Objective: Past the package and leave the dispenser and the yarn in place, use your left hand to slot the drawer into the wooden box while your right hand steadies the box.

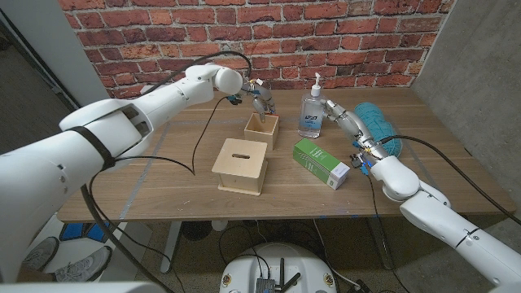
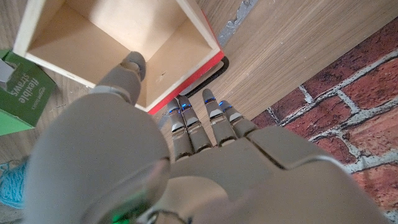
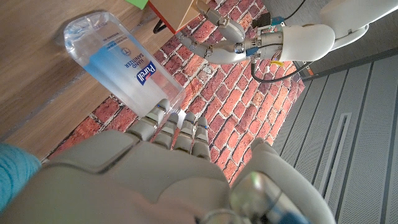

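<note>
Fingers of our left hand (image 1: 262,99) reach down at the far rim of the drawer (image 1: 262,130), an open wooden tray standing past the middle of the table (image 1: 163,175); from the head view we cannot tell whether they grip it. Nearer, the wooden box (image 1: 241,165) with a slot in its lid sits just left of the green package (image 1: 321,162). Our right hand (image 1: 348,124) hangs right of the dispenser (image 1: 312,110), between it and the blue yarn (image 1: 378,124), fingers straight and close together, holding nothing we can see.

From the left wrist view, our thumb (image 2: 126,73) hooks over the drawer's (image 2: 118,37) rim into its bare inside, while the other fingers (image 2: 199,121) lie pressed together down its outer wall, not yet pinching that wall. The package (image 2: 25,93) lies beside the drawer.

From the right wrist view, our fingers (image 3: 177,124) point straight, side by side, next to the dispenser (image 3: 121,59); whether they touch it we cannot tell. Yarn (image 3: 15,168) shows at the edge, and the left hand (image 3: 217,43) reaches to the drawer's (image 3: 171,12) corner beyond.
</note>
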Robot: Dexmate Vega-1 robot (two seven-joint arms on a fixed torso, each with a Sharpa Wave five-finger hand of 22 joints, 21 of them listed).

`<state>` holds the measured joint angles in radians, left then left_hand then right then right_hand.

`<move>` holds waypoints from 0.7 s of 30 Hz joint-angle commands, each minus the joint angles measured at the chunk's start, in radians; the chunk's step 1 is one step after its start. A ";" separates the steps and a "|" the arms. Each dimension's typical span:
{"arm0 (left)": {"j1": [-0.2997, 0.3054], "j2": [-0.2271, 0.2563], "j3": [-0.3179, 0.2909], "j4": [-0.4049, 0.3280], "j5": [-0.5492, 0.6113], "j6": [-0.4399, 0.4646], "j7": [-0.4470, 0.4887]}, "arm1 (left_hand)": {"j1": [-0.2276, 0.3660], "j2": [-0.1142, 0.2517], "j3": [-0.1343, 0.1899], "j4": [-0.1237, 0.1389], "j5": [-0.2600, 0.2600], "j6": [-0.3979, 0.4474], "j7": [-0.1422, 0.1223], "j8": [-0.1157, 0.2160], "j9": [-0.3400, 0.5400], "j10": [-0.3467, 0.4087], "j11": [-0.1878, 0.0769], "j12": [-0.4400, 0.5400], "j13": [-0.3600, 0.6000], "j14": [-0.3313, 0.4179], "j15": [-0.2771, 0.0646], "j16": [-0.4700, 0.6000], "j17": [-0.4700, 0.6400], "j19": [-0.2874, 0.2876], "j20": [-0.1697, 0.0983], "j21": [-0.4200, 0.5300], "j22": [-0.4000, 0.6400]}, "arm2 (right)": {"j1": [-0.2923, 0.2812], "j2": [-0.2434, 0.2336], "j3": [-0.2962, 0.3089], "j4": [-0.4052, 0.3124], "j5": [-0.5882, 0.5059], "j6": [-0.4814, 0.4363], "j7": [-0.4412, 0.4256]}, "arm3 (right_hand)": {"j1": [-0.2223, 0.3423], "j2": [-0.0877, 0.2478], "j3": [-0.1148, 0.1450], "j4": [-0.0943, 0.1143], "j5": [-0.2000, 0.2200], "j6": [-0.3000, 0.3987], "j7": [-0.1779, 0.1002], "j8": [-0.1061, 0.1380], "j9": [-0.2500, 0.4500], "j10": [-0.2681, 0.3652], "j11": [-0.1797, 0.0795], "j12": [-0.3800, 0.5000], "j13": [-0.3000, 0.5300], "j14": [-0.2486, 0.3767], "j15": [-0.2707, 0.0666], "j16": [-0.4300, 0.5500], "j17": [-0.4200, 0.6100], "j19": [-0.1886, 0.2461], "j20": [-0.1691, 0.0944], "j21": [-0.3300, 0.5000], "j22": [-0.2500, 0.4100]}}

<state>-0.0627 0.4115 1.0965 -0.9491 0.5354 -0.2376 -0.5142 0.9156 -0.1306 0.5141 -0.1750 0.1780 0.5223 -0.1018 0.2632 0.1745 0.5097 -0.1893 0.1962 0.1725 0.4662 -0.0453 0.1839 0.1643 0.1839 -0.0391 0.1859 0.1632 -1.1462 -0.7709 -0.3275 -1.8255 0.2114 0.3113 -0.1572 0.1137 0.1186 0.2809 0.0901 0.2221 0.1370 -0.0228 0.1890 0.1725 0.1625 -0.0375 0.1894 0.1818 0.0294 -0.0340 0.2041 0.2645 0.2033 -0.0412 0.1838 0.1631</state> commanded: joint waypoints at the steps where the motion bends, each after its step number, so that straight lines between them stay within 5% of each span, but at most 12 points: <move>1: 0.031 0.017 0.005 -0.034 0.035 0.030 0.081 | 0.037 0.009 -0.027 0.002 0.008 0.057 0.006 0.006 0.004 0.076 -0.002 0.011 0.003 0.061 -0.166 0.010 0.003 0.040 -0.089 0.007 0.000 | -0.007 -0.023 -0.008 -0.026 -0.091 -0.015 -0.013 | 0.013 0.012 0.011 -0.003 -0.002 0.015 0.000 0.006 0.002 0.010 0.003 0.008 0.001 0.011 -0.047 0.009 -0.002 0.004 -0.041 0.000 0.003; 14: 0.071 0.027 -0.013 -0.069 0.033 0.075 0.118 | 0.067 0.016 -0.073 0.006 0.012 0.116 0.053 -0.010 0.006 0.154 0.014 0.004 0.001 0.179 -0.161 0.019 0.004 0.100 -0.157 0.006 0.000 | 0.001 -0.041 -0.003 -0.042 -0.094 -0.021 0.017 | 0.013 0.011 0.016 -0.006 -0.006 0.028 -0.002 0.008 0.003 0.018 0.004 0.008 0.001 0.019 -0.045 0.009 -0.007 0.013 -0.039 0.003 0.003; 21: 0.089 0.033 -0.023 -0.082 0.028 0.074 0.147 | 0.086 0.027 -0.080 0.005 0.016 0.139 0.072 -0.012 0.007 0.172 0.024 0.003 0.001 0.221 -0.164 0.025 0.006 0.106 -0.164 0.003 0.000 | 0.001 -0.057 -0.004 -0.049 -0.123 -0.018 0.023 | 0.011 0.011 0.018 -0.007 -0.008 0.032 0.000 0.008 0.003 0.020 0.003 0.008 0.001 0.021 -0.045 0.009 -0.009 0.015 -0.037 0.004 0.003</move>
<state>-0.0049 0.4342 1.0882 -1.0036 0.5638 -0.1812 -0.4070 0.9847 -0.1051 0.4413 -0.1685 0.1856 0.6524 -0.0360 0.2513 0.1795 0.6666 -0.1645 0.2003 0.1725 0.6707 -0.0642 0.2002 0.1656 0.2775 -0.0410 0.1859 0.1633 -1.1480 -0.8069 -0.3327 -1.8613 0.1234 0.2923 -0.1482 0.1202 0.1120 0.2883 0.0826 0.2173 0.1622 -0.0229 0.1927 0.1725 0.1750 -0.0357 0.1894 0.1818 0.0419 -0.0358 0.2041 0.2552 0.2096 -0.0399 0.1839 0.1631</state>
